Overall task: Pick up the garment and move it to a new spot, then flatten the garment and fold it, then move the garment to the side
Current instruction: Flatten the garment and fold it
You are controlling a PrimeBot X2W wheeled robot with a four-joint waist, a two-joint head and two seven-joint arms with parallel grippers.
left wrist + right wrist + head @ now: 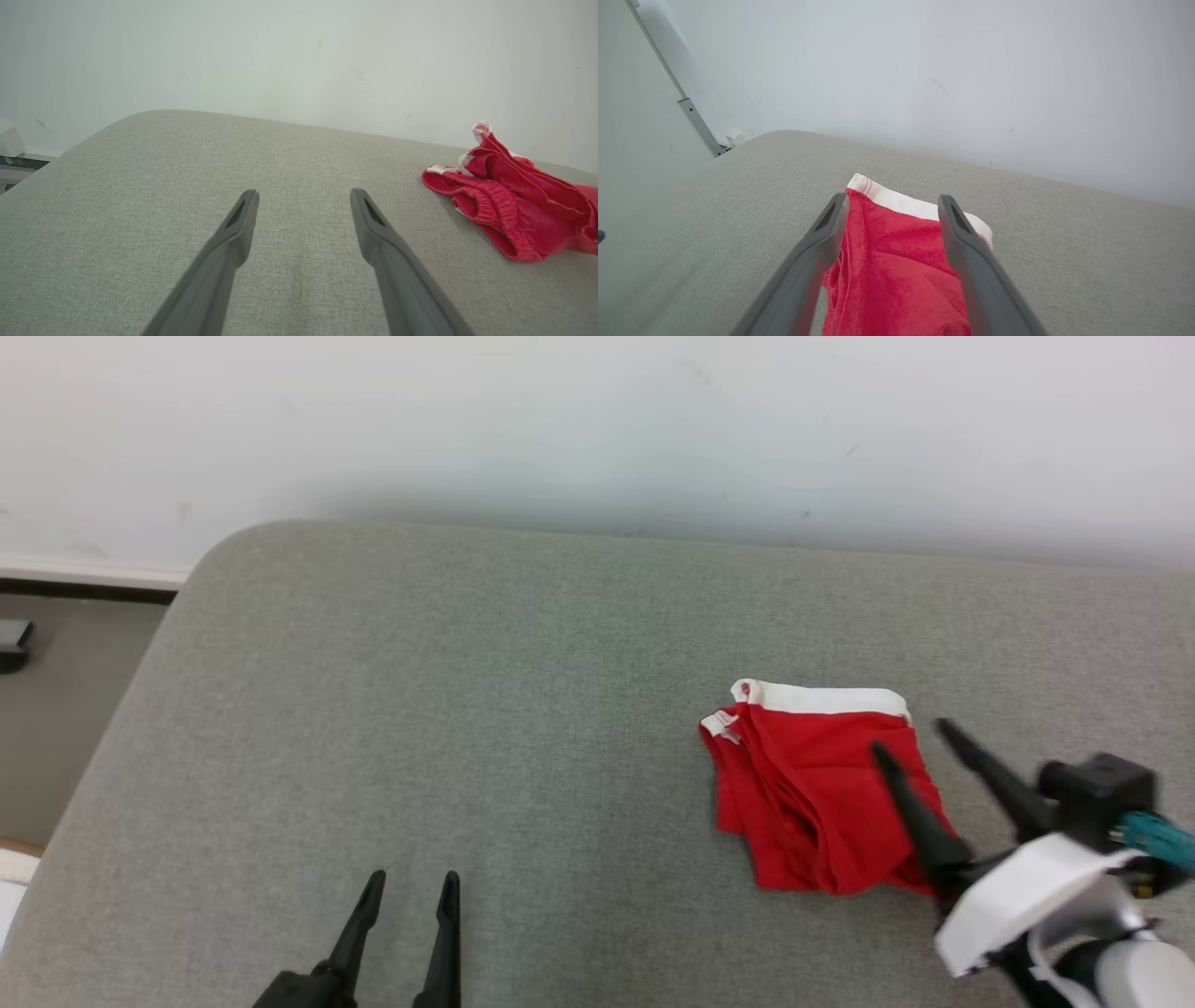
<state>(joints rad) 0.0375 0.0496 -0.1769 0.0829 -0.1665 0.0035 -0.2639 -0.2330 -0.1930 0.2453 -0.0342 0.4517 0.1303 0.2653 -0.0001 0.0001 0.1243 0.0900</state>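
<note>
Spread wide, the right gripper (893, 199) hung over the folded red garment (896, 275), and moving it well likely meant pinching through every layer so the fold held.

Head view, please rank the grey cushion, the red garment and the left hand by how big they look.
1. Grey cushion, by far the largest.
2. Red garment.
3. Left hand, smallest as seen; the frame's bottom edge cuts it off, so this covers the visible part alone.
</note>
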